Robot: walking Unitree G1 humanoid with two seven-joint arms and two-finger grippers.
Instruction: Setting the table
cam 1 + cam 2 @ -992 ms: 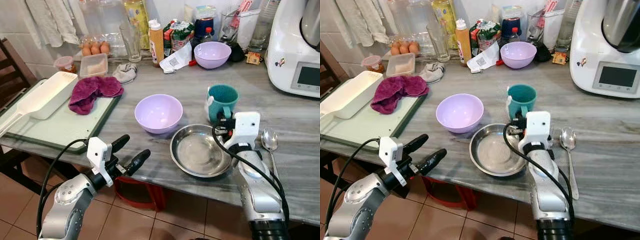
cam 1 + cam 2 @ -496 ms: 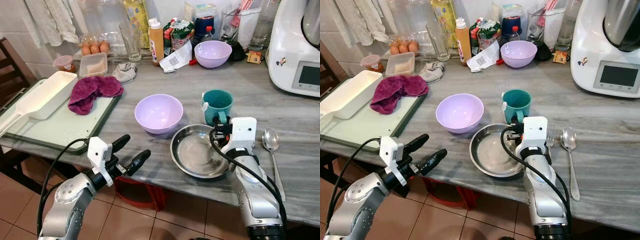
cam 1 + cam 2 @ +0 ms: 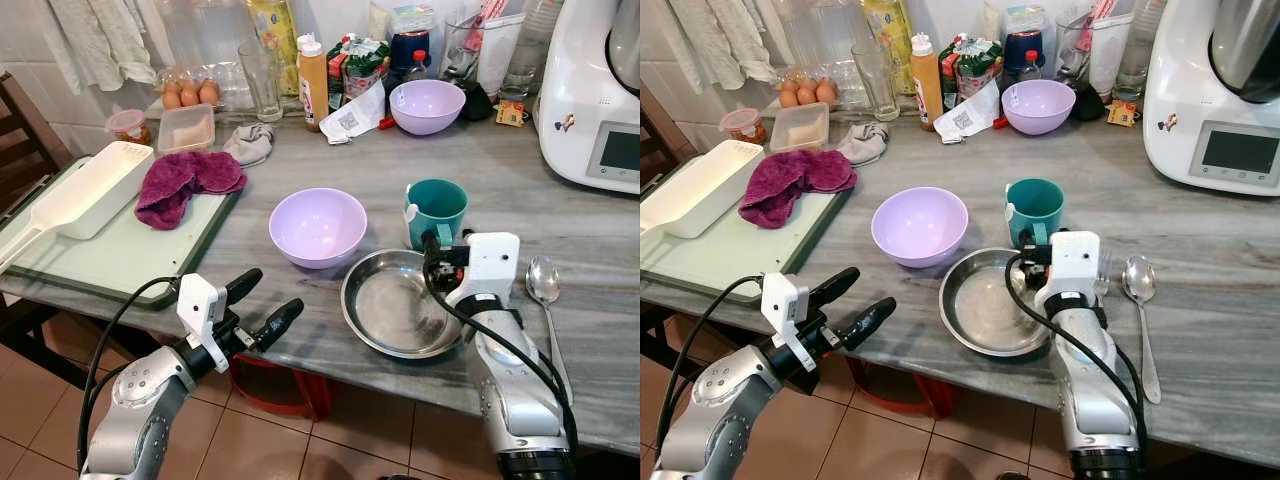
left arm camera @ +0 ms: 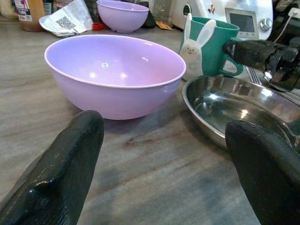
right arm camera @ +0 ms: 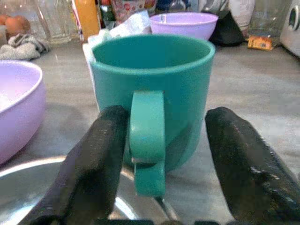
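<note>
Where the grey counter (image 3: 590, 225) runs in front of the robot, a teal mug (image 3: 437, 211) is found upright just behind the steel plate (image 3: 400, 303), with the nearer lilac bowl (image 3: 317, 225) beside it and a spoon (image 3: 545, 290) lying to the right. The right gripper (image 5: 161, 154) is seen level with the mug, its two black fingers spread apart, one to each side of the handle, which faces the wrist camera; no firm contact can be confirmed, and nothing is yet held. The left gripper (image 3: 258, 305) is held off the counter's front edge, parted and carrying nothing, aimed toward the lilac bowl. The mug is judged to be rigid moulded plastic, light and apparently empty, with a smooth, possibly slippery wall and a raised rabbit figure on one side. A hold across the handle is considered workable but narrow, and twisting under lift is thought likely; a hold spanning the body just behind the handle is judged steadier. Because the mug stands close against the plate's rim, a knock against the steel is regarded as the chief risk on approach or lift.
</note>
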